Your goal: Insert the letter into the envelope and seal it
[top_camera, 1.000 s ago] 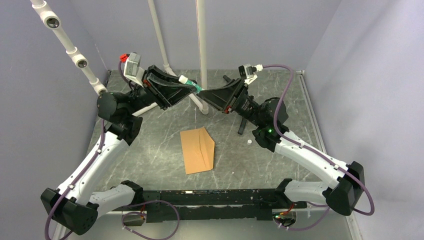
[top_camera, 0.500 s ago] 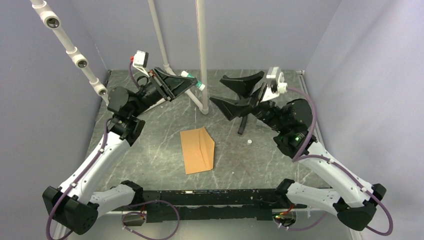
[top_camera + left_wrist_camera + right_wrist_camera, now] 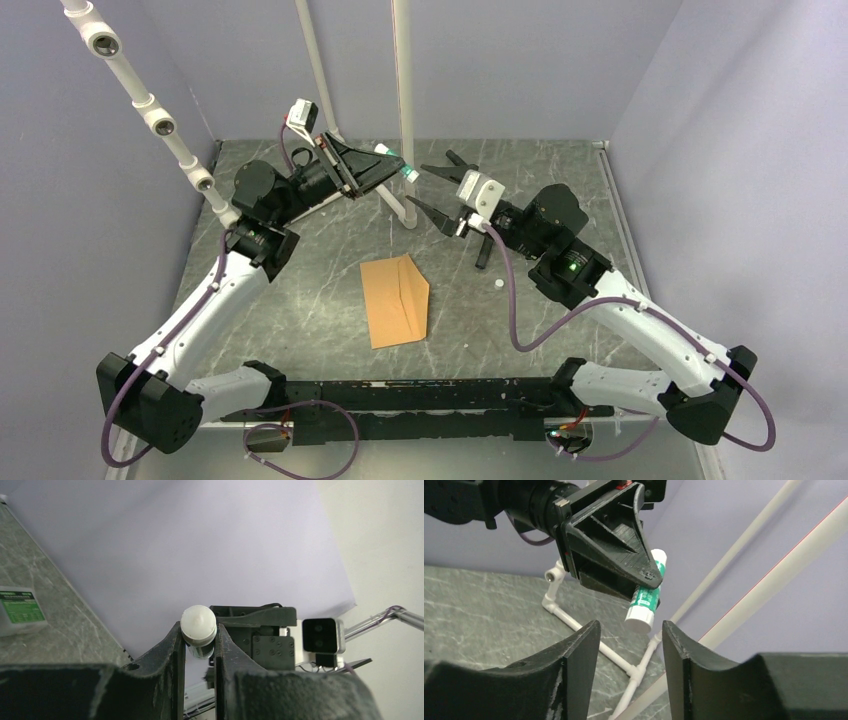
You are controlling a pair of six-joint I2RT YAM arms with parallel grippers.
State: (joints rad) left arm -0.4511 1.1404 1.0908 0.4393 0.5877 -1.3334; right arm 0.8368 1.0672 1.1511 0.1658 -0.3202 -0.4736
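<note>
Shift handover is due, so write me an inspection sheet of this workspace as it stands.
Surface: grey marbled table top, no spill seen.
Job's things: orange-brown kraft paper envelope flat at mid-table, touched by neither gripper; pale peach-pink letter not seen in any view.
Clutter: small white bit and black stick right of the envelope; white item with a green label on the table.
Grippers: left gripper raised, shut on white green-labelled glue stick; right gripper open, empty, facing it.
Cables: purple cables along both arms, none on the envelope.
Surroundings: white pipe frame, lilac walls.
</note>
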